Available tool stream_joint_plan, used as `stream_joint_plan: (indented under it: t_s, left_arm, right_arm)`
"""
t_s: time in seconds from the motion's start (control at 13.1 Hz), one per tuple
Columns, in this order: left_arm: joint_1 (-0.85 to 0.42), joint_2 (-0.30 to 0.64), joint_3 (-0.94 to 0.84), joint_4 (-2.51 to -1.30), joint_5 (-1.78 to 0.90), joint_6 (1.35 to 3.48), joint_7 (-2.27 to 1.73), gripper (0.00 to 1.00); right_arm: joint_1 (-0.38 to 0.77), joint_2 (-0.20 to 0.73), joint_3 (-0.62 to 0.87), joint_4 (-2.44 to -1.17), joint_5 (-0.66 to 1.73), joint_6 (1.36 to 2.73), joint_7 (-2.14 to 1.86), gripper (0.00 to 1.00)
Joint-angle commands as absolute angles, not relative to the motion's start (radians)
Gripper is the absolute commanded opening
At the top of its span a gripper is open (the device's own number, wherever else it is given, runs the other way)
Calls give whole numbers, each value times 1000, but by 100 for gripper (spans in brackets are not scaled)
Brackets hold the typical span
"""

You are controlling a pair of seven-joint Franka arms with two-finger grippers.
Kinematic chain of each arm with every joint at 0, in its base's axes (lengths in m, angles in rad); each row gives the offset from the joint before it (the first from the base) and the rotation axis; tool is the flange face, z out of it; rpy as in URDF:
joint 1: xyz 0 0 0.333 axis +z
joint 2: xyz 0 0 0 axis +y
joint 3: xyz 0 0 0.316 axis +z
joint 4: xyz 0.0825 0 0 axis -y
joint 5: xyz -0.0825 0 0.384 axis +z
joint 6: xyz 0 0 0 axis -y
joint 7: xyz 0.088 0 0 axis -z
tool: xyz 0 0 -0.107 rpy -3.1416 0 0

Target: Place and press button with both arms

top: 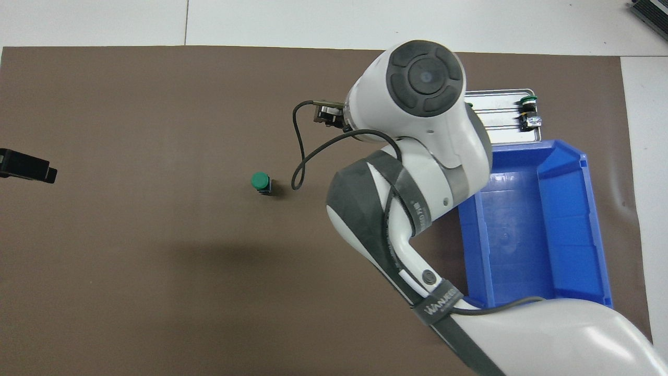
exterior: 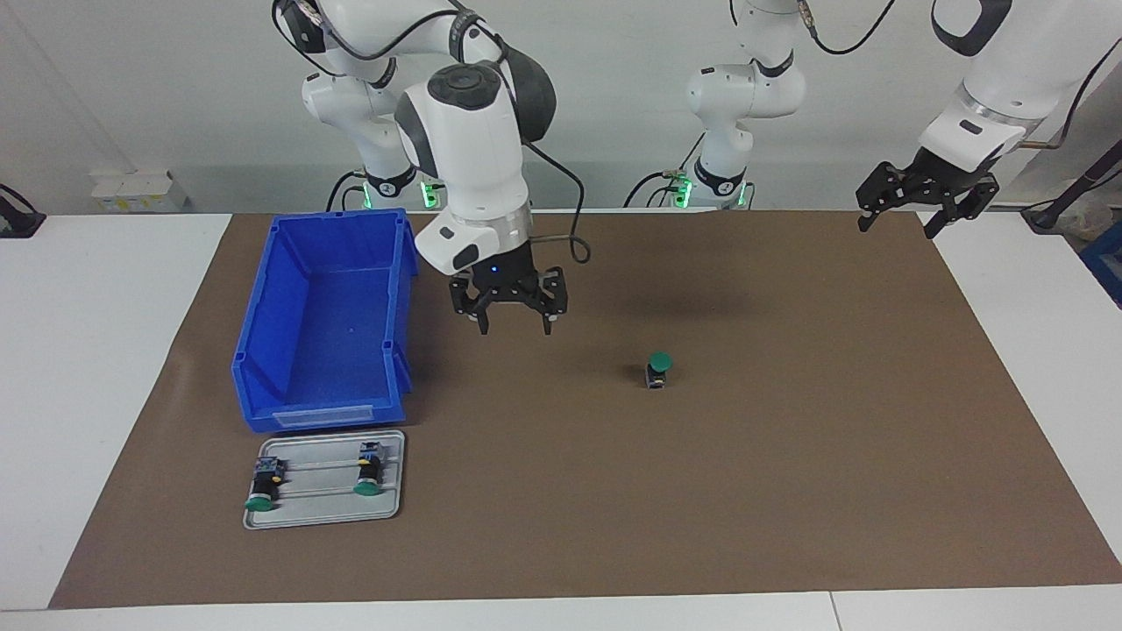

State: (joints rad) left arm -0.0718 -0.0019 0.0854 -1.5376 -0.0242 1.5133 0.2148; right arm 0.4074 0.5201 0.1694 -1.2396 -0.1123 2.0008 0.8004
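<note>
1. The button point(exterior: 657, 369) stands upright on the brown mat point(exterior: 789, 491), green cap up, alone mid-table point(exterior: 114, 368), well apart from the blue bin point(exterior: 263, 350). Upright with cap on top looks like the placed pose: ready for a push from above.
2. The right claw point(exterior: 509, 322) hangs over bare mat between bin and button, fingers spread, holding nothing. It is raised and off to the side, so the path down to the cap is free.
3. The left claw point(exterior: 925, 210) is held high over the mat edge at the left arm's end, fingers spread, empty. The right claw is probably the presser; it needs to close or angle down onto the cap.
4. Two spare buttons point(exterior: 263, 482) lie on their sides in the metal tray point(exterior: 324, 517), just beside the bin, farther from the robots.
</note>
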Motion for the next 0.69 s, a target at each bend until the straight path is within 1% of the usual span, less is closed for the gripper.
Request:
stream_joint_plan:
  t_s: [0.0, 0.08, 0.23, 0.3, 0.38, 0.53, 0.61]
  left_arm:
    - [-61, -31, 78, -1569, -9, 1519, 227, 100]
    - [-61, -31, 78, -1569, -9, 1519, 227, 100]
    - [-61, -31, 78, -1569, -9, 1519, 227, 100]
    - [-61, -31, 78, -1569, -9, 1519, 227, 100]
    - [-61, -31, 78, -1569, -9, 1519, 227, 100]
    - [-61, -31, 78, -1569, -9, 1519, 227, 100]
    - [-61, -31, 78, -1569, -9, 1519, 227, 100]
  right_arm:
    - [481, 647, 160, -1096, -173, 1997, 879, 88]
    - [524, 694, 144, -1065, -196, 1996, 921, 86]
    - [651, 819, 65, -946, -235, 1974, 1030, 82]
    - [682, 843, 36, -916, -235, 1958, 1041, 81]
    - [689, 844, 34, -913, -236, 1944, 1042, 81]
    - [716, 845, 35, -913, -238, 1966, 1042, 81]
    - [727, 850, 41, -914, -244, 2005, 1040, 80]
